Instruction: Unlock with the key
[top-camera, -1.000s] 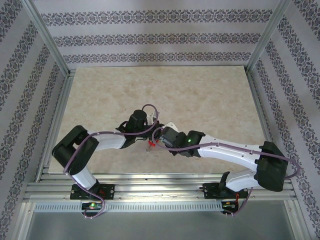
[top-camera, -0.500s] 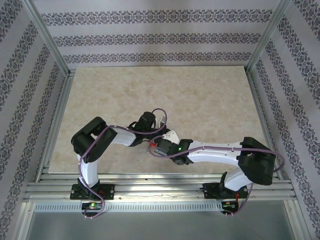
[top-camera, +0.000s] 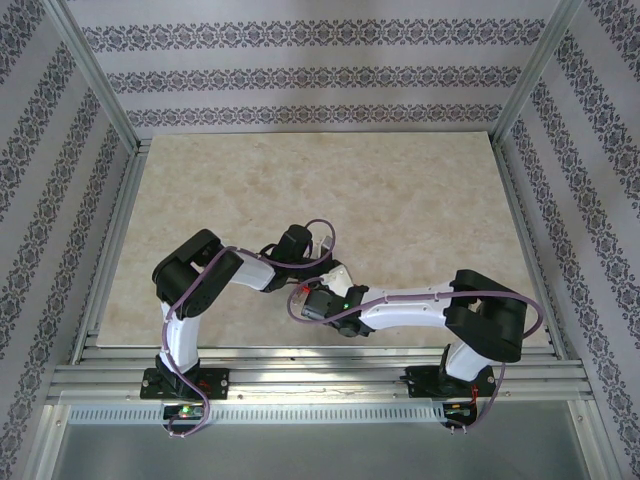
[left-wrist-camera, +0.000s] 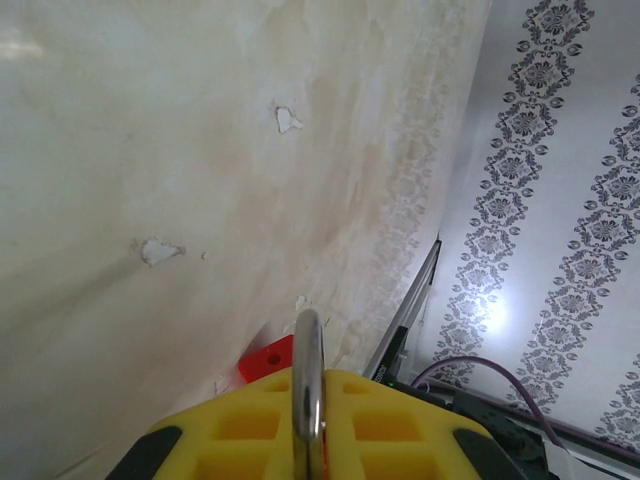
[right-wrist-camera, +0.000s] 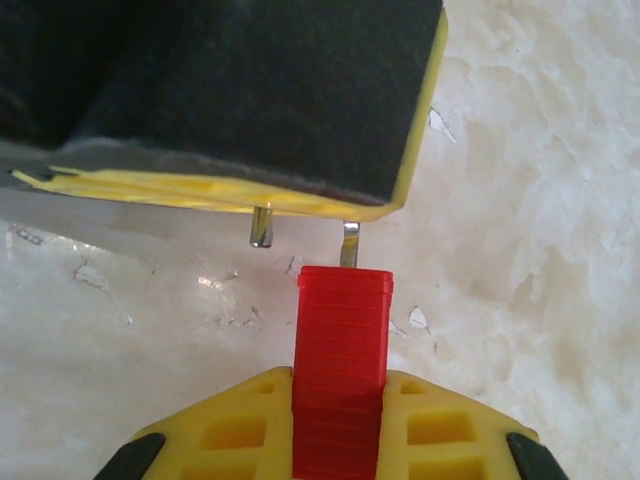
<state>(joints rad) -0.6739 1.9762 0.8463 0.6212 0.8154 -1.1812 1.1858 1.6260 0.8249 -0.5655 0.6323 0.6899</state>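
Left gripper (left-wrist-camera: 308, 405) clamps the metal shackle (left-wrist-camera: 308, 360); just right, right gripper (right-wrist-camera: 342, 390) grips a red piece (right-wrist-camera: 343, 330), the padlock's body.

the shackle (right-wrist-camera: 348, 245) top hides behind the left hand (right-wrist-camera: 240, 110); the red lock (right-wrist-camera: 340, 350) is cropped at its base.

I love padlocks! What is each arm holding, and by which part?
Left tool pinches the padlock's metal shackle; right tool grips its red body.

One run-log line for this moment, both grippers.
left gripper: shut on metal shackle; right gripper: shut on red block; one shackle leg meets block
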